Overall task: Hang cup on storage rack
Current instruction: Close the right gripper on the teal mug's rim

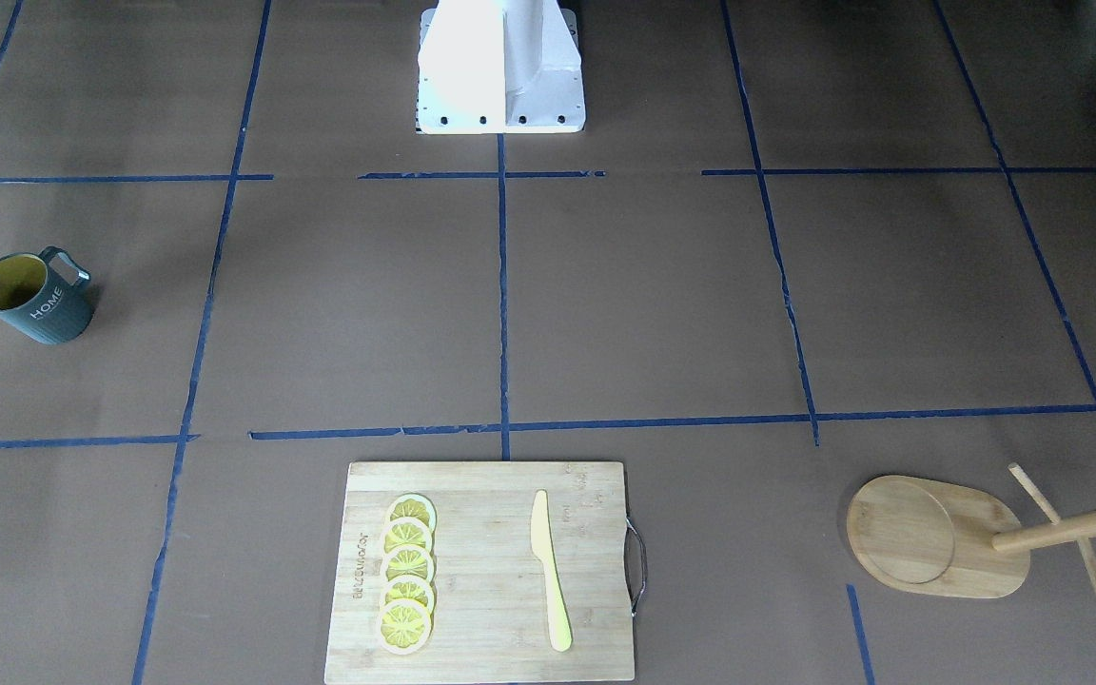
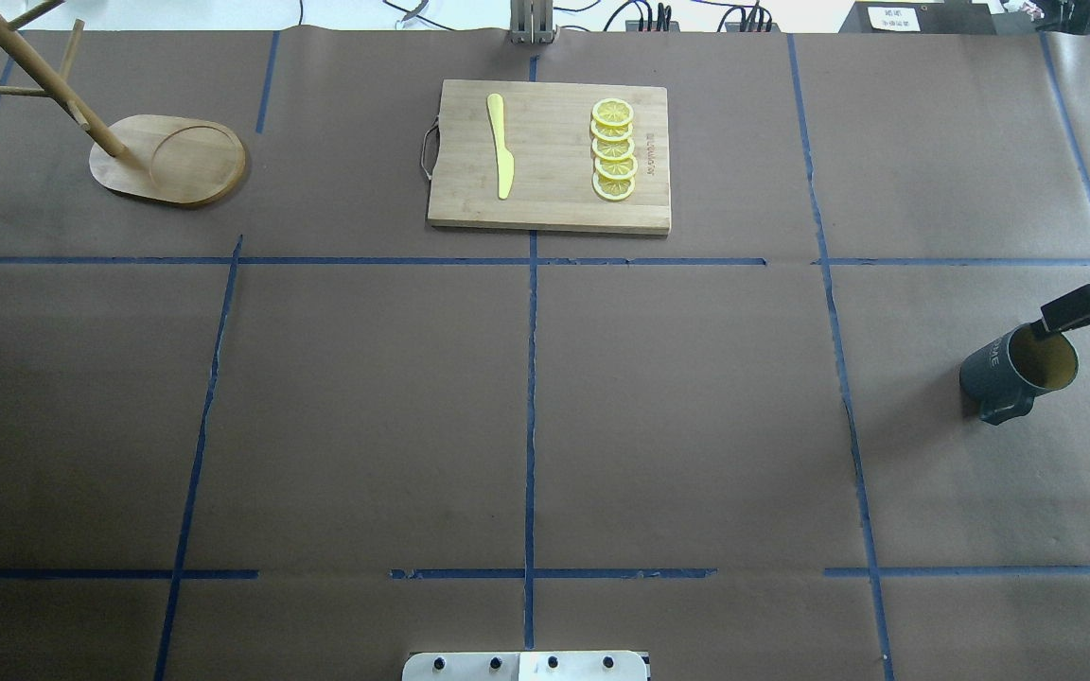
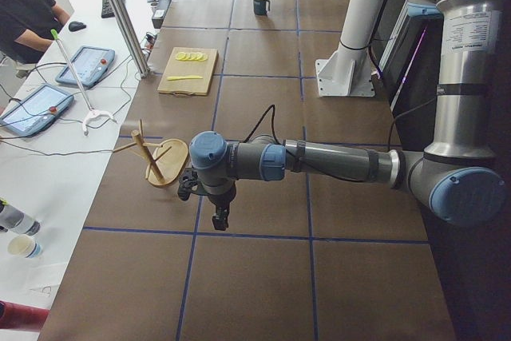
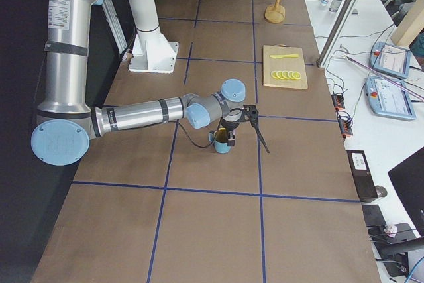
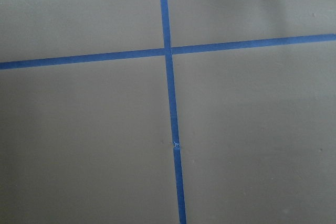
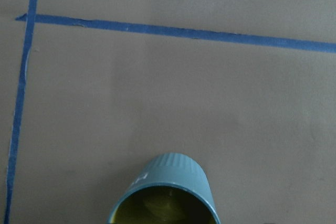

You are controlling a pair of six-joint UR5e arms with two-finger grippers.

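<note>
You have the brown papered surface (image 2: 365,426), gridded in blue tape, under everything. In both table-wide views the arms fall almost wholly outside the frame, so you see them whole only from the table's ends. The right arm (image 4: 132,116) lies low and reaches out to the cup. The left arm (image 3: 335,164) stretches level on the rack's side of the bamboo cutting board (image 2: 554,203).

The storage rack (image 2: 124,178) stands upright, well apart from the board on the robot's left. It sits in the same far row of squares. The frame corner cuts off its post and pegs in the overhead view, and in the front-facing view they run off the edge.

The cup (image 1: 44,314) stands on the surface well apart from the board, on the robot's right and a row nearer the robot. Its handle is turned toward the robot's side. "HOME" reads in full only in the front-facing view. The right wrist view catches just its mouth and ribbed wall, cut by the lower edge.

The right pincer (image 4: 249,142) is spread wide and grips nothing. One finger (image 2: 1070,310) reaches the cup's rim, but you cannot tell whether it touches. The other finger is clipped by the frame edge.

The left pincer (image 3: 219,221) shows only small from the table's end, so you cannot tell whether it is released or clenched.

On the board lie a yellow knife (image 2: 501,147) and a row of five overlapping lemon slices (image 2: 614,151).
</note>
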